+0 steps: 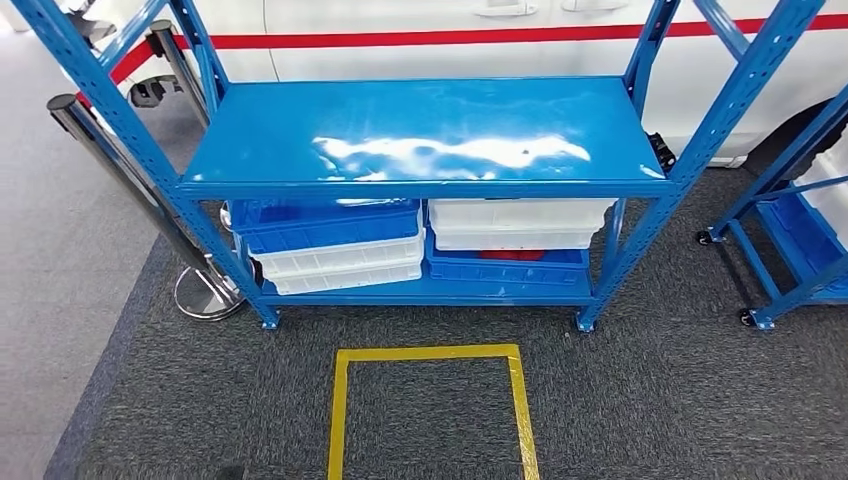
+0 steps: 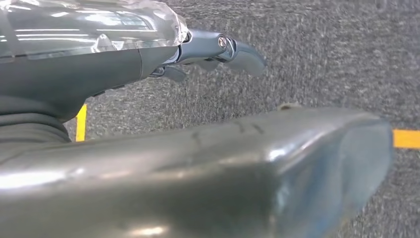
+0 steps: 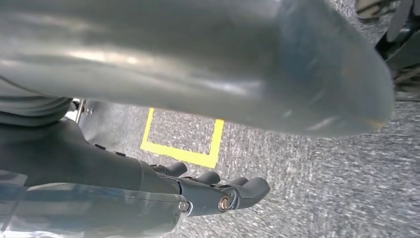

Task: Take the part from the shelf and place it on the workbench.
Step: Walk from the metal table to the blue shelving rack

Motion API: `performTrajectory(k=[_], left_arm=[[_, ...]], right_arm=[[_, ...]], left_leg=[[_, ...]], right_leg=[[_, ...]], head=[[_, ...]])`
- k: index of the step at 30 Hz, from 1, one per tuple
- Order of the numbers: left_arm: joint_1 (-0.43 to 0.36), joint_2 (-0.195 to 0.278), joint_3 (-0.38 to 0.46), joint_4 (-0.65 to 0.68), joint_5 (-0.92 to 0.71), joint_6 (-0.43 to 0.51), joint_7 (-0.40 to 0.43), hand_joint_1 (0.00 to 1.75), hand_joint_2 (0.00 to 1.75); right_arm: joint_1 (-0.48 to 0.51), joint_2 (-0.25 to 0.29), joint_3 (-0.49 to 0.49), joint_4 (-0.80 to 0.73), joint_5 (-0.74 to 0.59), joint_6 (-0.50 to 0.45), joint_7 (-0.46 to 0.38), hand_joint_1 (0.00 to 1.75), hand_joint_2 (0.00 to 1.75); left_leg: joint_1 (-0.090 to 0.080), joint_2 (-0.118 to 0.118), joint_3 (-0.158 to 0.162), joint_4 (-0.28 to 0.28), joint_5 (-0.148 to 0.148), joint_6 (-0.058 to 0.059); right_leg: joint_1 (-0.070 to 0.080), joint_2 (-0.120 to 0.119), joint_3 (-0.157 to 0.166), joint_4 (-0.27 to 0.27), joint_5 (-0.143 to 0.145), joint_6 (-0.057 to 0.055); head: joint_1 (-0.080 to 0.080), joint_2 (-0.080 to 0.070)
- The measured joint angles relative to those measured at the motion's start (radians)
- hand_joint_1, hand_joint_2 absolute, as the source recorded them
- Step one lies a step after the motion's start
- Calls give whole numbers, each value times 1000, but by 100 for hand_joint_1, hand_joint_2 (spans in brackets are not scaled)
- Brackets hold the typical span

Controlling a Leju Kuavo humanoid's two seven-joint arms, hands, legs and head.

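Head view: the task is at its start. The blue shelf (image 1: 420, 135) stands ahead; bins sit on its lower level, and a red item (image 1: 512, 255), possibly the part, lies in the blue bin (image 1: 505, 268).

Left wrist view: left hand (image 2: 218, 49) extended, holding nothing.

Right wrist view: right hand (image 3: 218, 191) open, holding nothing.

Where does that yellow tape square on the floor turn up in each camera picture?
Head view: yellow tape square, floor before the blue shelf.
Left wrist view: short strips behind the left hand.
Right wrist view: a corner beyond the right hand.
Shared landmark: grey carpet.
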Motion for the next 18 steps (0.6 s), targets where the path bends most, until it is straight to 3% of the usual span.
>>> performTrajectory(k=[1, 3, 5, 10, 12, 14, 15, 16, 17, 18], left_arm=[[1, 0, 0, 0, 0, -1, -1, 0, 0], [2, 0, 0, 0, 0, -4, -3, 0, 0], [1, 1, 0, 0, -1, -5, -6, 0, 0], [6, 2, 0, 0, -1, -7, -9, 0, 0], [6, 2, 1, 0, -1, -7, -9, 0, 0], [5, 2, 1, 0, -1, -8, -8, 0, 0], [6, 2, 1, 0, -1, -8, -7, 0, 0], [7, 2, 1, 0, -1, -8, -6, 0, 0], [9, 2, 1, 0, -1, -8, -4, 0, 0], [10, 2, 1, 0, -1, -8, -3, 0, 0]], right_arm=[[0, 0, 0, 0, -2, 0, 0, 0, 0], [-1, 0, -1, 0, -4, 0, 0, 0, 0], [-2, 0, -1, 0, -5, 0, -1, 0, 0], [-5, 1, -2, 0, -6, 0, -2, 0, 0], [-6, 0, -4, 0, -6, 0, -2, 0, 0], [-6, 0, -7, 0, -7, 1, -3, 0, 0], [-5, 0, -8, 0, -8, 1, -2, 0, 0], [-4, 0, -8, 0, -7, 1, -1, 0, 0], [-3, 0, -9, 0, -7, 1, -1, 0, 0], [-1, -1, -10, 0, -7, 1, 0, 0, 0]], left_leg=[[0, 2, 9, -18, 21, -1], [0, 5, 74, -144, 88, 5], [-6, 8, 133, -255, 115, 17], [-8, 6, 179, -305, 104, 50], [-6, 7, 196, -310, 98, 59], [-7, 7, 209, -310, 86, 63], [-8, 6, 218, -310, 78, 62], [-8, 5, 230, -310, 69, 61], [-8, 4, 244, -310, 58, 59], [-7, 3, 258, -310, 47, 56]], right_leg=[[0, -4, 4, 0, -3, 2], [0, -10, 14, 0, -13, 6], [2, -15, 23, -1, -23, 16], [1, -17, 31, 33, -26, 45], [-1, -16, -21, 125, -67, 49], [-1, -16, -107, 244, -112, 54], [-2, -17, -137, 274, -117, 56], [-2, -17, -151, 269, -104, 57], [-2, -17, -148, 230, -73, 56], [-1, -17, -135, 168, -25, 54]], head=[[0, 0], [0, 0], [0, 0], [0, 0], [0, 0], [0, 0], [0, 0], [0, 0], [0, 0], [0, 0]])
